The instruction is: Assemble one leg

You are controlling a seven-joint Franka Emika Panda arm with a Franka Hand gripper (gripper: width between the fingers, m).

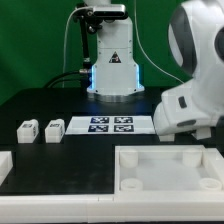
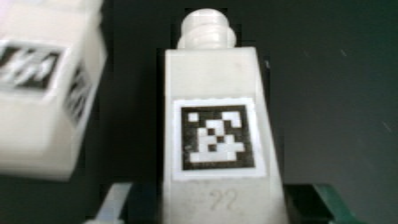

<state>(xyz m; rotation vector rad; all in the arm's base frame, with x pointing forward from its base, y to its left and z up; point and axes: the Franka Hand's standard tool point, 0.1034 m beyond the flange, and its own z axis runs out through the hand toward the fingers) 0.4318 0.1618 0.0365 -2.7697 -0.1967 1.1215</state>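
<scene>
1. Grasping of one leg (image 2: pixel 217 120) is being judged as the step in hand. In the wrist view the leg is being framed lengthwise between the two fingers (image 2: pixel 317 200) of the gripper (image 2: pixel 222 203). Its tagged face is being turned to the camera and its rounded stud end is being pointed away from the fingers.
2. The jaws are being pressed onto the leg's sides.
3. A second leg (image 2: pixel 45 100) is being shown just beside the first, with a dark gap between them.
4. In the exterior view the gripper is being hidden behind the arm (image 1: pixel 185 100) at three o'clock. A loose leg (image 1: pixel 26 130) and its twin (image 1: pixel 52 129) are being shown at nine o'clock, beside the marker board (image 1: pixel 110 124) at centre. Whether these are the wrist view's two legs cannot be told.
5. A lift that avoids the neighbouring leg is being called for next.
6. Only one container is being seen, the tray-like part (image 1: pixel 165 152) at five o'clock. No loose piece is being seen within its rims.
</scene>
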